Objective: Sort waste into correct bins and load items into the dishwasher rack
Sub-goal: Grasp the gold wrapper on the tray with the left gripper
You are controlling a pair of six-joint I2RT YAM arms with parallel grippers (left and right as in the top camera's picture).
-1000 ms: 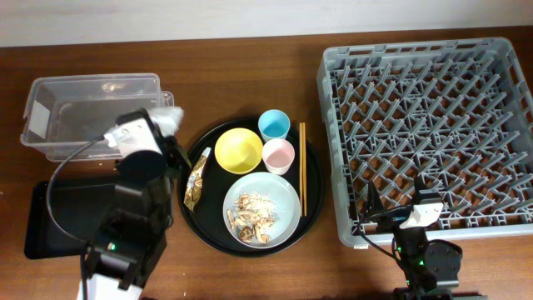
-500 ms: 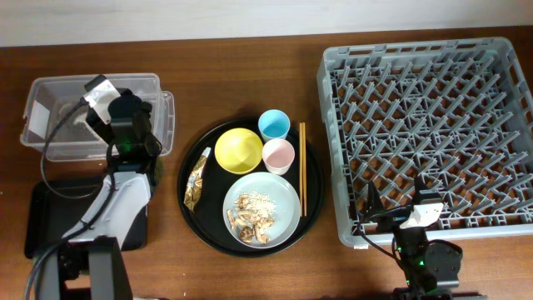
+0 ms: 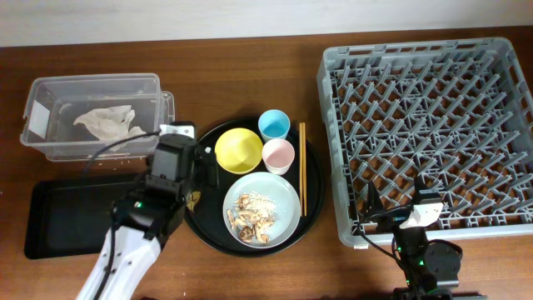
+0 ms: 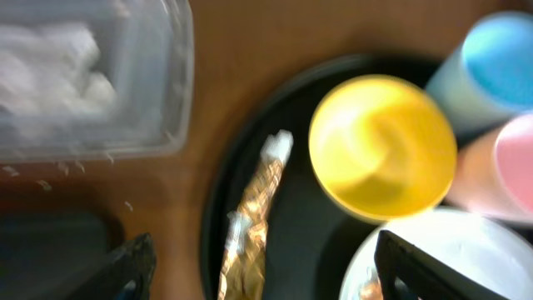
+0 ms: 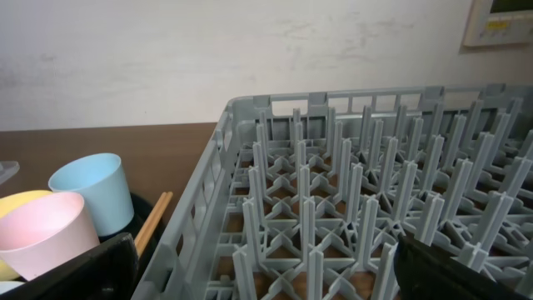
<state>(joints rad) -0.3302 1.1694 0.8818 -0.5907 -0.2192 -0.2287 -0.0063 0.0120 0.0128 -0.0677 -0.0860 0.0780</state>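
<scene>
The crumpled white napkin (image 3: 104,122) lies inside the clear box (image 3: 37,90). My left gripper (image 3: 190,167) hovers open over the left rim of the round black tray. In the left wrist view the brown-and-gold wrapper (image 4: 254,221) lies between the open left gripper's (image 4: 266,283) fingers, untouched. On the round tray sit the yellow bowl (image 3: 238,151), blue cup (image 3: 273,125), pink cup (image 3: 278,155), chopsticks (image 3: 301,167) and the plate (image 3: 283,192) with food scraps (image 3: 252,213). My right gripper (image 5: 266,283) stands open at the near edge of the grey rack (image 3: 429,108), holding nothing.
The flat black tray (image 3: 67,218) lies in front of the clear box, partly under my left arm. The round black tray (image 3: 215,237) sits between the bins and the rack. Bare wooden table (image 3: 250,92) runs along the back.
My left gripper opened and let the napkin drop into the clear box, then swung right and nearer, over the wrapper at the round tray's left edge. The right arm has not moved.
</scene>
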